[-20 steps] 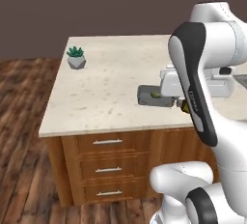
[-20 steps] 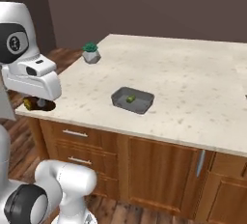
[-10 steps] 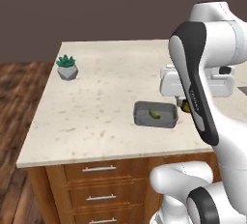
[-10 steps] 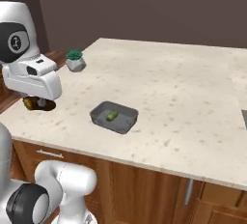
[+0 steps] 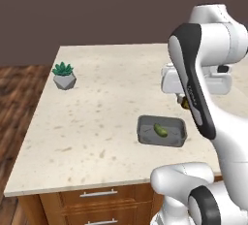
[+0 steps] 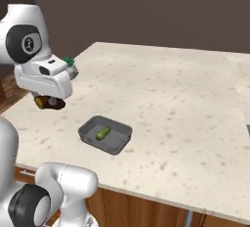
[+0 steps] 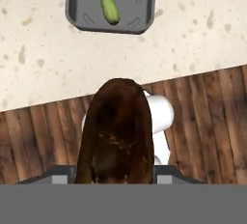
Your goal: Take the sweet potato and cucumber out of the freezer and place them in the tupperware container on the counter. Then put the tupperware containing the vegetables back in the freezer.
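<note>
Beige speckled stone forms the surface [image 5: 97, 122], a wide top over brown wooden drawers with silver bar handles, standing on a wood-plank floor before a dark brownish wall. Near the front edge sits the tupperware container [image 5: 162, 131], a shallow dark grey tub without a lid, and in it lies the cucumber [image 5: 161, 130]. In the hand view the cucumber's [image 7: 109, 2] long axis runs up and down the picture, roughly along the tub's short side; in the right base view it [image 6: 103, 133] lies slantwise across the tub [image 6: 105, 134]. The gripper [image 6: 49, 102] hangs off to one side of the tub, above the surface's edge, pinching the sweet potato [image 7: 119, 131], a dark orange-brown lump whose long axis points away from the camera towards the tub [image 7: 111, 3]; in the left base view a sliver of it [image 5: 184, 104] shows behind the arm. A small potted succulent [image 5: 64, 75] stands near the far left corner of the surface. Against the earlier frames the whole scene has shifted, so the base has driven towards the surface, and the tub now lies nearer the arm. The grip on the sweet potato is unchanged.
</note>
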